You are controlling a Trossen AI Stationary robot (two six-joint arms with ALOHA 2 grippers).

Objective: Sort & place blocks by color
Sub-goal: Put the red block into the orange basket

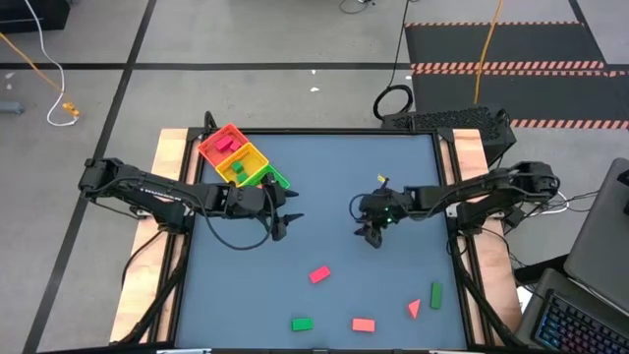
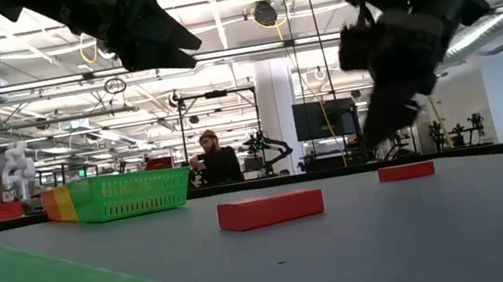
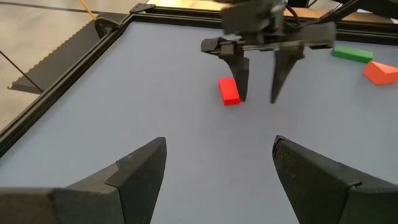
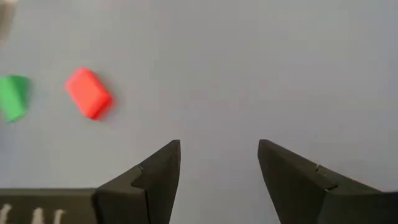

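Blocks lie scattered along the near edge of the table (image 1: pixel 324 197), none yet lifted. Taking the table's centre as the clock hub and the camera-side edge as six, a green brick (image 1: pixel 302 323) sits at about seven o'clock, a pink-red brick (image 1: pixel 363 324) at six, a pink-red wedge (image 1: pixel 414 309) and a green brick lying flat at about five. Slightly farther in, another pink-red brick (image 1: pixel 319 274) rests just short of the hub at six.

Above the middle of the table both arms hang with nothing held. The left claw (image 1: pixel 279 225) is at nine o'clock, its jaws standing wide and empty; the right claw (image 1: pixel 371 234) is at three, also spread and empty, pointing down at bare table. I judge each is poised between the loose pieces and the goal, spread ready to drop over a block.

Farthest off, at eleven o'clock by the far left corner, stands the three-compartment tray (image 1: pixel 208 149), with pieces already inside its red and yellow sections. It looks parked there so sorted blocks stay clear of the picking area.
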